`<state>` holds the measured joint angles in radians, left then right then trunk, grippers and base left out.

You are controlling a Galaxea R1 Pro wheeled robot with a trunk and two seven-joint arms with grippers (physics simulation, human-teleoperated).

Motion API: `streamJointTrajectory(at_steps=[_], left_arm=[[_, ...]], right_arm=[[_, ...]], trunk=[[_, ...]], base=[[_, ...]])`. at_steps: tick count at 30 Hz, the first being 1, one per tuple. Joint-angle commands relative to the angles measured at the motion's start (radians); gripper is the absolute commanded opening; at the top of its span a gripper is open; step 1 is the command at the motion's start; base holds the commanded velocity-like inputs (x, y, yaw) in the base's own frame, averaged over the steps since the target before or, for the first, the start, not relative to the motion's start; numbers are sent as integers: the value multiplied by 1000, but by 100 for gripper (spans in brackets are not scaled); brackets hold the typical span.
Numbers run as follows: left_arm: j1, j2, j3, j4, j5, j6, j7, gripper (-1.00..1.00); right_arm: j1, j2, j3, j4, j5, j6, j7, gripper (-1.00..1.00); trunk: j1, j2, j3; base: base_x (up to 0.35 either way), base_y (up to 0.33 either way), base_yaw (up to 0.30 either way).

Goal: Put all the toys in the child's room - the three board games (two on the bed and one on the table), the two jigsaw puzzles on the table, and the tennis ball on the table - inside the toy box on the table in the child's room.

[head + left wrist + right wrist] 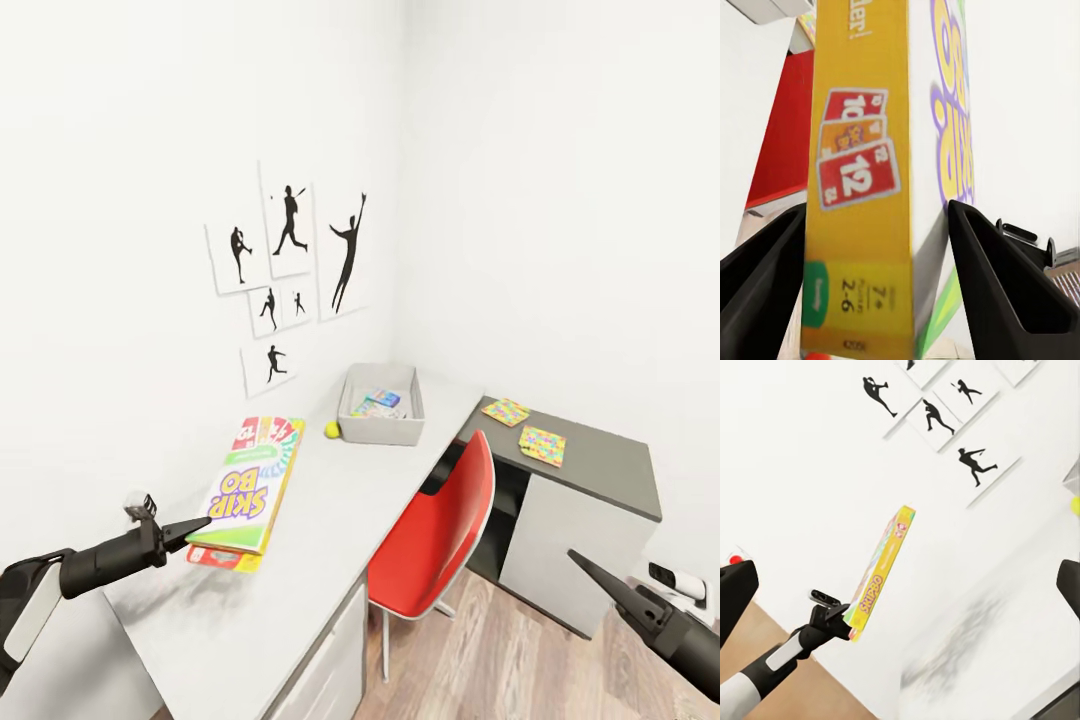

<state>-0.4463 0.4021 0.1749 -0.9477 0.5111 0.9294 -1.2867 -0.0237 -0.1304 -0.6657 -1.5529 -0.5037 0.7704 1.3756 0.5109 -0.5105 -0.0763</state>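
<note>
**Skip-Bo game box held above the near end of the desk**

Above the near end of the table (320, 520), the left gripper (197, 527) grasps a board game (250, 485), a white box with purple-and-yellow "SKIP BO" lettering and a yellow side panel printed with red number cards. From the left wrist camera, the box (870, 180) stands between the two dark fingers (1001, 285), which bracket its near end. From the right wrist camera, the box (881, 574) appears edge-on and clear of the tabletop, clamped at its lower end by the left gripper (844, 619). Farther along the table, toward the wall corner, sits the toy box (380, 428), a grey bin holding a colourful printed item. The tennis ball (332, 429) rests on the tabletop just beside the bin's near left corner. Two jigsaw puzzles (542, 445) lie side by side, apart, on the lower dark grey section. A red chair (440, 540) stands at the table's front edge. The right gripper (610, 585) hangs over the floor at lower right; its tip reads as one dark point, but the right wrist camera shows its fingers parted.
</note>
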Motion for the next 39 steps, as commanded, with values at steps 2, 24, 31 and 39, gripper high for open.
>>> streamJointTrajectory(at_steps=[2, 24, 31, 39], left_arm=[[0, 0, 0, 0, 3, 7, 0, -100], [0, 0, 2, 0, 1, 19, 0, -100], [0, 1, 9, -2, 0, 18, 0, -100], [0, 0, 11, -2, 1, 17, 0, -100]], right_arm=[[-1, -1, -1, 0, -2, 9, 2, 100], [-2, -3, -41, 16, -1, 10, 2, 100], [-2, -2, -41, 16, 0, 9, 2, 100], [-1, -2, -41, 16, 1, 9, 2, 100]], trunk=[[-7, 12, 7], [-61, 110, 77], [-61, 110, 86], [-61, 110, 96]], base=[[0, 0, -204], [0, 0, -204], [0, -1, -204], [0, -175, -204]])
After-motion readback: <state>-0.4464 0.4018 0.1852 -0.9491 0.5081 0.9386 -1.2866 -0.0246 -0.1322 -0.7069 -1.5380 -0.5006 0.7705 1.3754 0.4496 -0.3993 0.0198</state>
